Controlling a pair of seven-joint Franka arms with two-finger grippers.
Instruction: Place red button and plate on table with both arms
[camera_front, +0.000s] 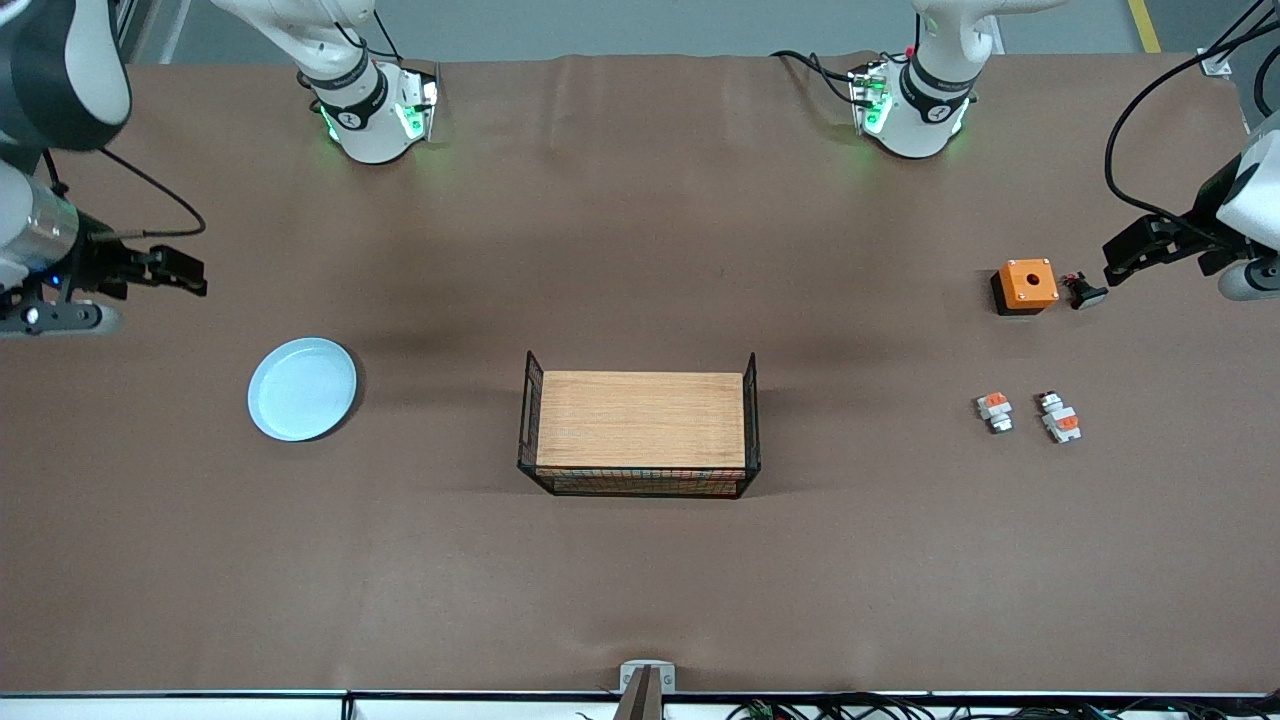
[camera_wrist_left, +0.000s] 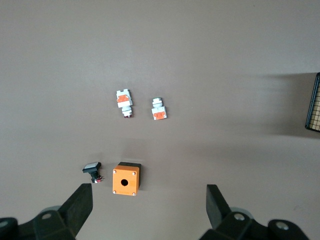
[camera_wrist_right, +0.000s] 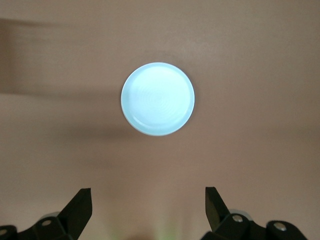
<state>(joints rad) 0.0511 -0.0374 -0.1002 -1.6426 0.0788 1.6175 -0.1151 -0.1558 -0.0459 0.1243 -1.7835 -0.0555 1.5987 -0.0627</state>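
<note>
The left end effector (camera_wrist_left: 150, 207) hangs wide open and empty over the tabletop (camera_front: 640, 580) at the left arm's end, with the orange box (camera_front: 1027, 284) and a small black switch (camera_front: 1084, 292) just below it and the red button (camera_front: 1059, 416) lying near them, beside a shorter orange-and-white piece (camera_front: 994, 410). The right end effector (camera_wrist_right: 148, 207) hangs equally wide and empty over the right arm's end, the plate (camera_front: 302, 388) resting flat on the cloth near it. A wooden board (camera_front: 640, 420) with black wire ends sits between the two ends.

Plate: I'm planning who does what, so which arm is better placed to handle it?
Right. The plate lies toward the right arm's end of the table; the open right gripper is close by, the left gripper by the small parts.
</note>
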